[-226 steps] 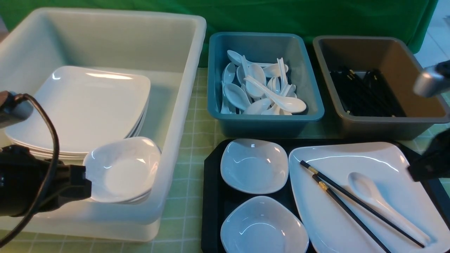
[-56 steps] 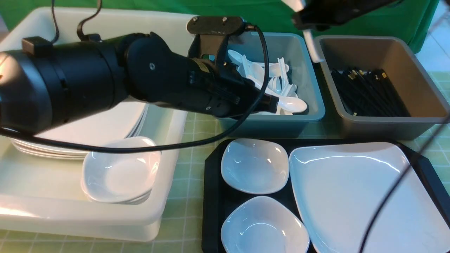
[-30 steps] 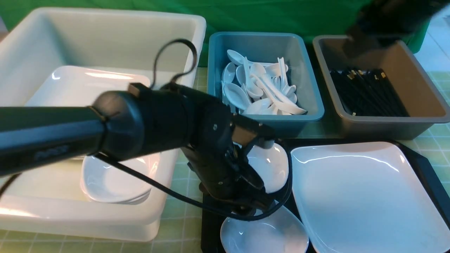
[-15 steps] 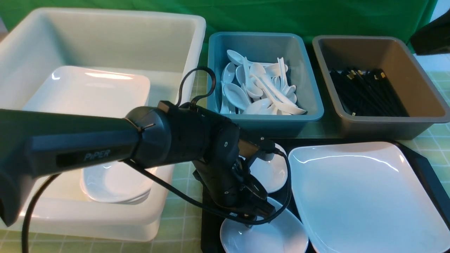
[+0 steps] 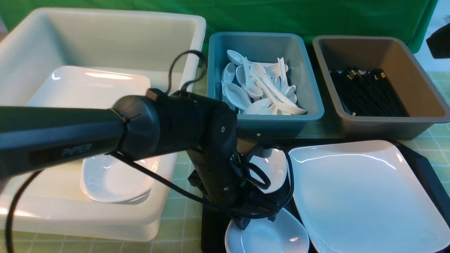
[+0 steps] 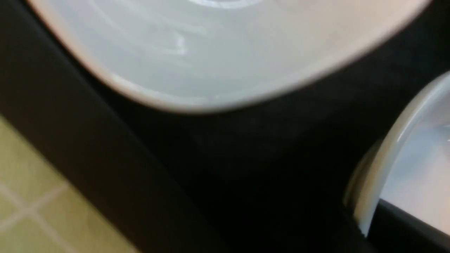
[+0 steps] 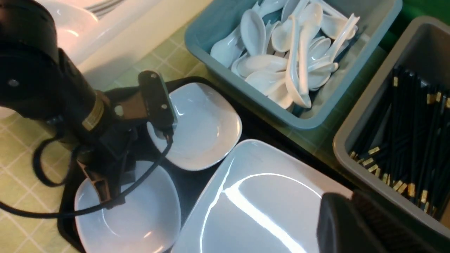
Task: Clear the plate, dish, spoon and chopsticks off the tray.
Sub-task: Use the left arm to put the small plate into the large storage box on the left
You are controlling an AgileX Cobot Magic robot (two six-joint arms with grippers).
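The black tray (image 5: 210, 230) holds the large white plate (image 5: 362, 196), lying bare, and two small white dishes. My left gripper (image 5: 255, 220) reaches down over the tray and is shut on the rim of the near dish (image 5: 269, 236). In the left wrist view that rim (image 6: 393, 151) is pinched by a dark finger (image 6: 407, 228). The far dish (image 5: 276, 168) sits behind the arm, partly hidden. No spoon or chopsticks lie on the tray. My right gripper (image 7: 351, 202) hangs shut and empty above the plate's far corner (image 7: 267, 196).
A big white tub (image 5: 105, 38) at the left holds stacked plates and small dishes. Behind the tray, a teal bin (image 5: 263, 123) is full of white spoons and a grey-brown bin (image 5: 386, 126) holds black chopsticks. Green checked cloth covers the table.
My left gripper has closed onto the near dish's rim, and the dish has shifted slightly. The right arm has drawn back toward the upper right edge.
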